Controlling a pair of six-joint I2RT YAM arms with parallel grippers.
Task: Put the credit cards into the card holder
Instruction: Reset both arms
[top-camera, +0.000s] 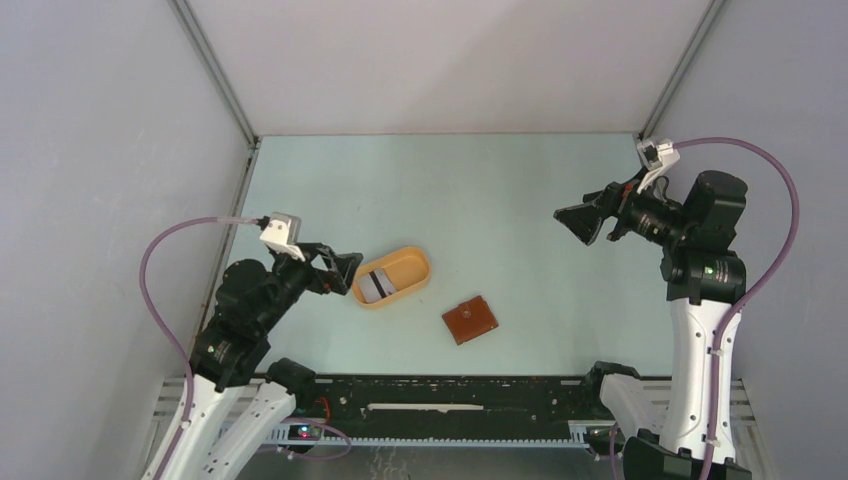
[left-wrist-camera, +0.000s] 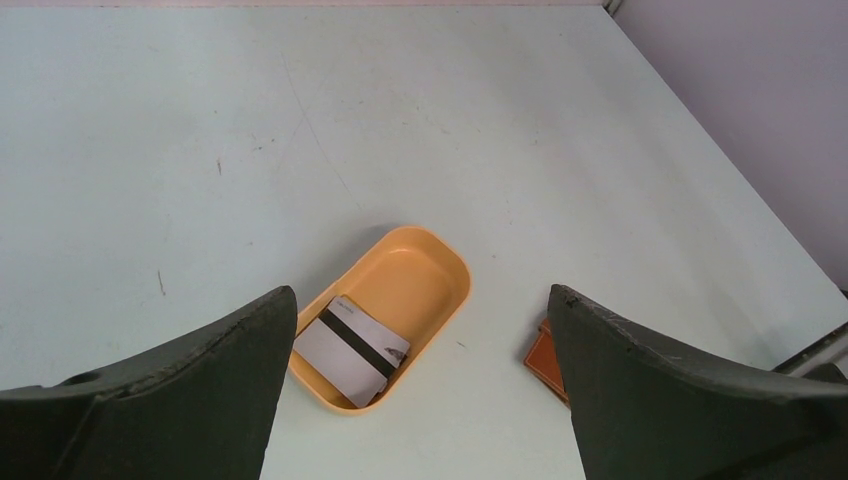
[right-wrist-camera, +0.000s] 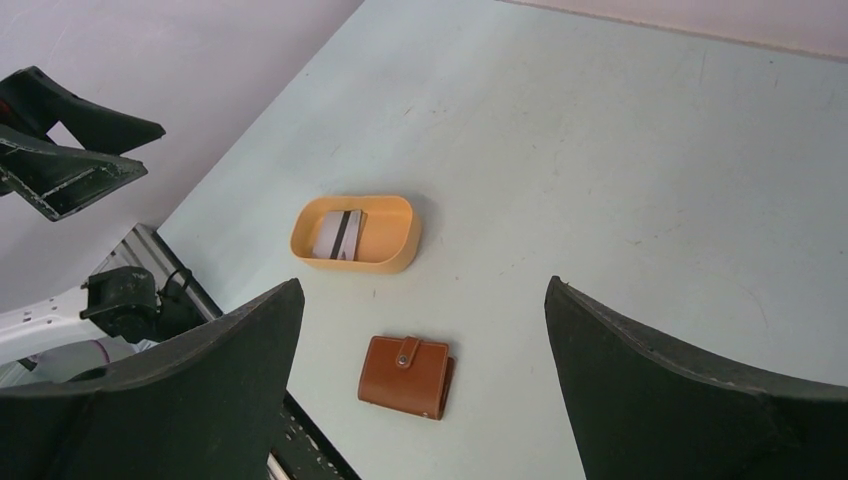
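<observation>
Favours left jaws, wide and empty: credit cards (left-wrist-camera: 345, 350) in tray (left-wrist-camera: 425, 275) just ahead, a little left of tabletop's (left-wrist-camera: 520, 120) middle, long axis skewed; right jaws wide, well apart.

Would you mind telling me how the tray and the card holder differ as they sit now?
The tray is orange-yellow and oval; the card holder is reddish-brown and roughly square. The tray is open-topped with a striped card inside; the card holder is folded shut. Both lie on the table, apart and untouched.
</observation>
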